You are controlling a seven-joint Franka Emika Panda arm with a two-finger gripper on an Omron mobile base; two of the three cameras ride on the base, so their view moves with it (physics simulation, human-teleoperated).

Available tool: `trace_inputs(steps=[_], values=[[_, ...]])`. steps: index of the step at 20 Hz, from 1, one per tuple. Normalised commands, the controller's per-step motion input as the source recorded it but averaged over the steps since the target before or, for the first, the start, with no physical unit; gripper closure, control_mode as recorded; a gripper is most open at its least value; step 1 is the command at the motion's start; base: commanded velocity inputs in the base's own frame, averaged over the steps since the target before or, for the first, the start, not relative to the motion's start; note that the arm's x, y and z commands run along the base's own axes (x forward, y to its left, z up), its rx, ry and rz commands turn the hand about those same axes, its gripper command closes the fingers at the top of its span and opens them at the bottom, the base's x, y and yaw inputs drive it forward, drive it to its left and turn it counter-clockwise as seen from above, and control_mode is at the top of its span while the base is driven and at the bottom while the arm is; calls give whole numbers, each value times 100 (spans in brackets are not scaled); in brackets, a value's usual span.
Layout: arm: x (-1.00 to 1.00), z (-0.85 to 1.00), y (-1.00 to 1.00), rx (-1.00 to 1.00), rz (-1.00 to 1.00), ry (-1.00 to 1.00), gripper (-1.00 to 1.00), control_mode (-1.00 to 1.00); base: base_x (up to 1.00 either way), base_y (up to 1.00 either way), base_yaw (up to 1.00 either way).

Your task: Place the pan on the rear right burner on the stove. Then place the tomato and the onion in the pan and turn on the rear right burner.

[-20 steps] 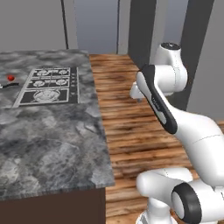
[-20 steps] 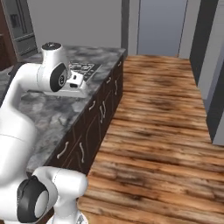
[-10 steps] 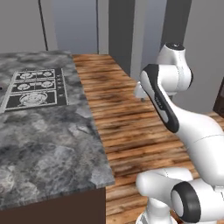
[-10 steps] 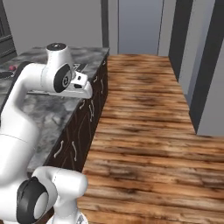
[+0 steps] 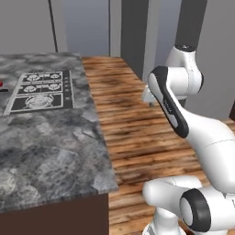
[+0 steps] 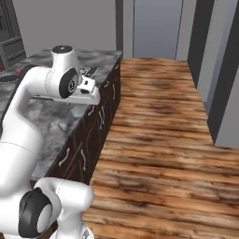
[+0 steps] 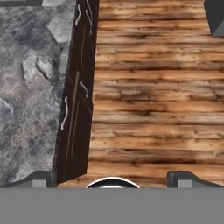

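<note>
The stove (image 5: pixel 41 89) lies flat in the grey stone counter (image 5: pixel 46 151) at the far left, its row of knobs (image 5: pixel 67 84) on the side facing the aisle. Its burners are too small here to single out the rear right burner. A speck of bright red, the tomato (image 5: pixel 1 84), peeks in at the left edge. A small reddish ball (image 6: pixel 18 71) sits far left on the counter; I cannot tell whether it is the tomato or the onion. The pan is mostly out of view. My gripper (image 7: pixel 113 180) hangs open and empty over the wooden floor beside the counter's edge.
Dark cabinet fronts with thin handles (image 7: pixel 74 109) run below the counter's edge. A wide wooden floor (image 6: pixel 158 126) stretches to the right. Tall grey and dark panels (image 6: pixel 210 60) line the far side of the aisle. A corner of the stove (image 6: pixel 89 71) shows behind my hand.
The whole picture has shifted in both base views, so the base has turned. The arm keeps the same pose and the gripper stays open.
</note>
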Motion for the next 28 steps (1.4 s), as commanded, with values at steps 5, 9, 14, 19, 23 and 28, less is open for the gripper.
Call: trace_inputs(steps=[5, 9, 14, 19, 23, 28], values=[[0, 0, 0, 0, 0, 0, -100, 100, -100, -56, 0], [0, 0, 0, 0, 0, 0, -100, 100, -100, -3, 0], [0, 0, 0, 0, 0, 0, -100, 100, -98, 72, 0], [0, 0, 0, 0, 0, 0, -100, 100, -58, 100, 0], [0, 0, 0, 0, 0, 0, -100, 100, -50, 100, 0], [0, 0, 0, 0, 0, 0, -100, 100, -37, 100, 0]])
